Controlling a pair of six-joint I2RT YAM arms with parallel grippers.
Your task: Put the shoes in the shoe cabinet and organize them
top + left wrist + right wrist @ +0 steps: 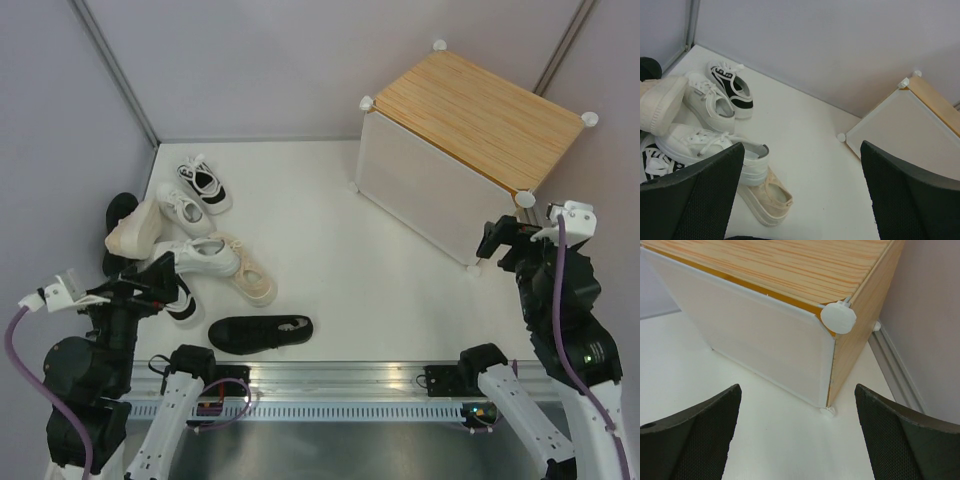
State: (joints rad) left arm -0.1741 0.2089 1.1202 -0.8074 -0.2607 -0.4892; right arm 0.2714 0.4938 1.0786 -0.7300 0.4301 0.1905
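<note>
We've got both arms up off the counter (340, 260) and nothing in hand. Our left pincer (800, 197) is spread wide, hovering above the near end of the pile of shoes (190, 245) on the left side. Our right pincer (797, 435) is just as wide and empty too, hanging near the front right corner of the shoe cabinet (475, 115). The cabinet sits at the far right of the counter, turned at an angle, wood-grain top up, its white door panel (420, 195) shut and facing the shoes. Every shoe we can see lies out on the counter, well apart from the cabinet. In the heap, a white shoe with black trim (205, 187) lies farthest back, with a white sneaker (182, 208) just beside it. A beige shoe (132, 230) is tipped on its side over a black shoe (120, 210) at the counter's left edge. Nearer us, another white sneaker (203, 255) rests across a cream shoe (255, 280). A second black shoe (260, 332) lies alone, closest to the metal rail (340, 378).
</note>
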